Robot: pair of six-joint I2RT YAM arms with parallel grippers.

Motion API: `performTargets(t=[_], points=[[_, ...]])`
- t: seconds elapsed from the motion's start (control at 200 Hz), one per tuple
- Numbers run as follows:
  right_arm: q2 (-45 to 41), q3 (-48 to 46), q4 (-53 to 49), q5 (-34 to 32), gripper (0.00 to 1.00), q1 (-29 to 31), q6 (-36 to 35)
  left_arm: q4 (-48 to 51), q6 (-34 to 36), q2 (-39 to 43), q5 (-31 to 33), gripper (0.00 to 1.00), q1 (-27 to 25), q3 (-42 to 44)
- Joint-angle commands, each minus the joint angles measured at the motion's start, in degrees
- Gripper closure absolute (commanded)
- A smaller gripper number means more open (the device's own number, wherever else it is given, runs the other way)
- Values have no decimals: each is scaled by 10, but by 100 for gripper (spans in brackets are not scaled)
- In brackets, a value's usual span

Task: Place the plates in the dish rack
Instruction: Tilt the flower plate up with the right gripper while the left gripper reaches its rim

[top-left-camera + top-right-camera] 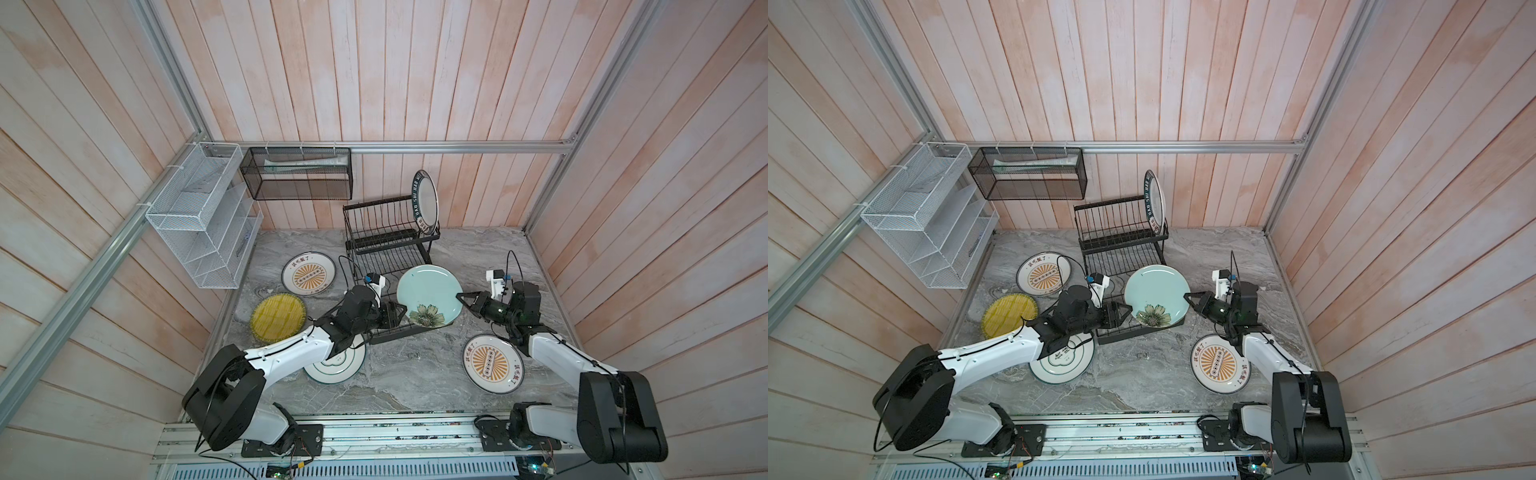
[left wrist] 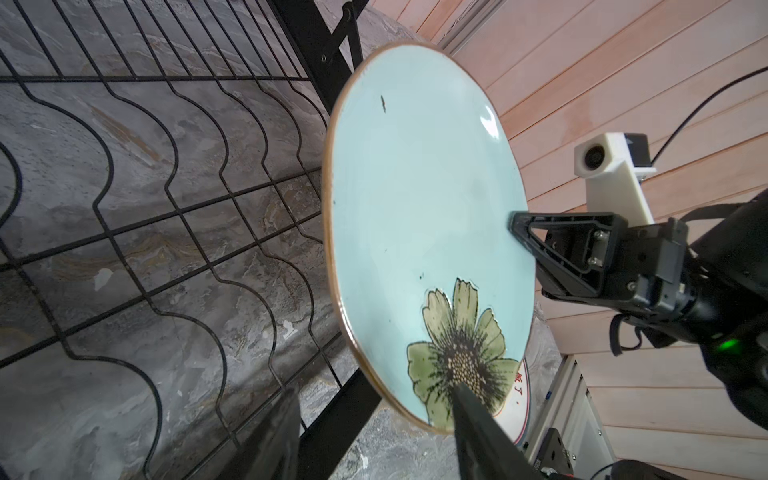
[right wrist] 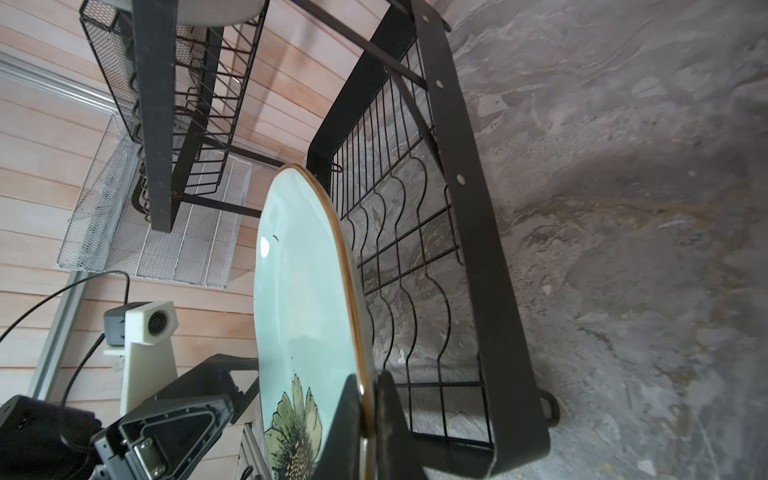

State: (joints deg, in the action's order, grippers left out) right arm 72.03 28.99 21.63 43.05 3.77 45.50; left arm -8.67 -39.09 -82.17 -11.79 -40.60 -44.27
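Note:
My right gripper [image 3: 368, 386] is shut on the rim of the mint floral plate [image 1: 428, 291], holding it tilted on edge over the lower tray of the black dish rack [image 1: 386, 232]. My left gripper [image 1: 400, 311] stands open at the plate's opposite edge. In the left wrist view its fingers [image 2: 478, 419] stand apart on either side of the rim; whether they touch it I cannot tell. The dark-lettered plate [image 1: 426, 201] stands upright at the right end of the upper basket. Flat on the counter lie two sunburst plates [image 1: 308, 274] [image 1: 492, 363], the yellow ribbed plate [image 1: 277, 318] and the green-ringed plate [image 1: 336, 363], which is partly under my left arm.
A black mesh basket [image 1: 297, 174] and a white mesh shelf [image 1: 203, 216] hang on the wall at the back left. The rack's upper basket overhangs the back part of the lower tray [image 3: 478, 208]. Wooden walls close in the counter on three sides.

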Motion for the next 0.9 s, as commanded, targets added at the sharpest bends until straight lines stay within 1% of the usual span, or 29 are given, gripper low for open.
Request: performTargets(t=[0.0, 0.285, 0.425, 0.785, 0.895], points=[[-26, 3, 80, 15, 100, 14, 35, -18, -7, 7, -15, 41, 8, 12], [-29, -5, 94, 1, 100, 49, 46, -35, -8, 19, -28, 43, 13, 20], [-22, -4, 101, -6, 100, 63, 48, -47, -11, 26, -32, 46, 16, 24], [0, -3, 123, -17, 100, 97, 52, -57, -5, 37, -46, 67, 19, 25], [3, 1, 126, -17, 100, 101, 52, -58, -5, 40, -49, 72, 20, 26]])
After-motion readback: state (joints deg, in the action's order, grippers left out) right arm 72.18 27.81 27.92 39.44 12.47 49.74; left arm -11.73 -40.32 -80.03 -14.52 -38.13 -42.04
